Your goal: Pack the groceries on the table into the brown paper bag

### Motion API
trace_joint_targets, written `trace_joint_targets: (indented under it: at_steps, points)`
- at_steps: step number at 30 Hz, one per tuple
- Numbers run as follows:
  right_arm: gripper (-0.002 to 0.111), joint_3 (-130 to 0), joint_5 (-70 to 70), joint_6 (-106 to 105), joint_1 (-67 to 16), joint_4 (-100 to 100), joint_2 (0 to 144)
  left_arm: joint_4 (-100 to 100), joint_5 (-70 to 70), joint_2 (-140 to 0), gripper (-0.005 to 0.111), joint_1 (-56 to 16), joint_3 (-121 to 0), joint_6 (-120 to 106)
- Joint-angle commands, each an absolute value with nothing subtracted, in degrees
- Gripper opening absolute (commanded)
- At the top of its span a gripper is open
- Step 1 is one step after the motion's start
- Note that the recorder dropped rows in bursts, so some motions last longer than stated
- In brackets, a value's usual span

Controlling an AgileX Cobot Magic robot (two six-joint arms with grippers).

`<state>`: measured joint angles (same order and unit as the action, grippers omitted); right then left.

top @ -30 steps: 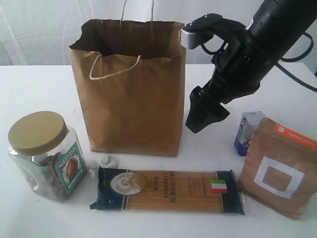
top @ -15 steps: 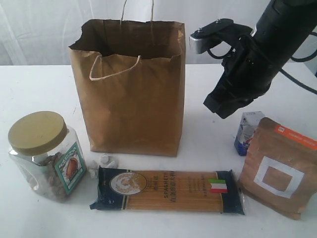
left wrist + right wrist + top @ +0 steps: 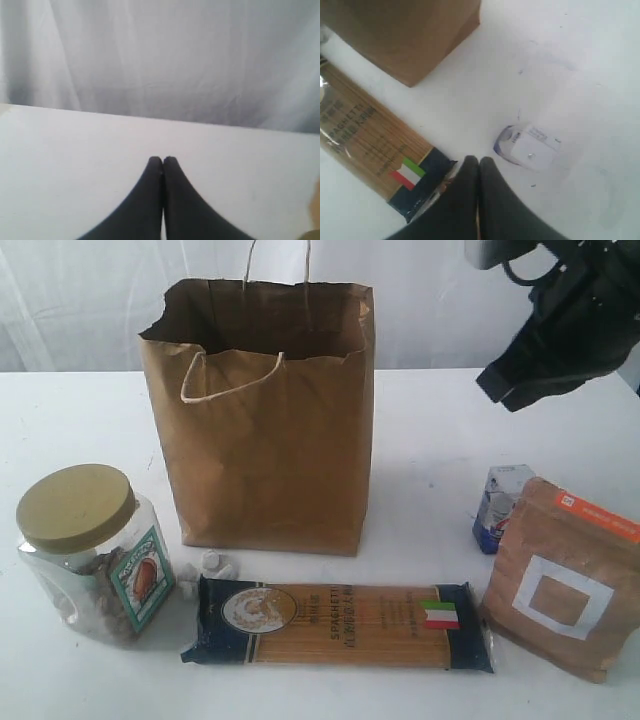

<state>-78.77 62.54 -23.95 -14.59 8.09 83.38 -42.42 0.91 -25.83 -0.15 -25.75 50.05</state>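
With right gripper (image 3: 479,161) and left gripper (image 3: 162,160) closed tight on nothing, the small blue-white carton (image 3: 529,150) could be toppled if approached with jaws unopened.

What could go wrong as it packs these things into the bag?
1. The bag stands free with a torn, creased rim; a nudge might tip it.
2. The spaghetti is long and lies flat, so it may be hard to grip and could snag the rim.
3. The carton sits close by the pouch; the right pincer may knock one while reaching for the other.
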Motion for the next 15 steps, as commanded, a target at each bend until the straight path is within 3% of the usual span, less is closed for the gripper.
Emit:
trace_joint_targets:
  at_steps: [1,7,15]
  points:
    - [0.000,-78.6,61.4,-23.6,-12.5,8.2,83.6,-40.2,8.5,-36.5,0.000,-0.2,-35.0,38.0]
    - [0.000,-78.6,62.9,-25.0,-12.5,9.6,85.1,-16.5,11.0,-50.7,0.000,-0.2,-39.1,22.4]
    - [0.000,-78.6,66.4,-37.4,-12.8,31.1,84.9,24.1,37.0,-53.9,0.000,-0.2,-39.2,-47.6]
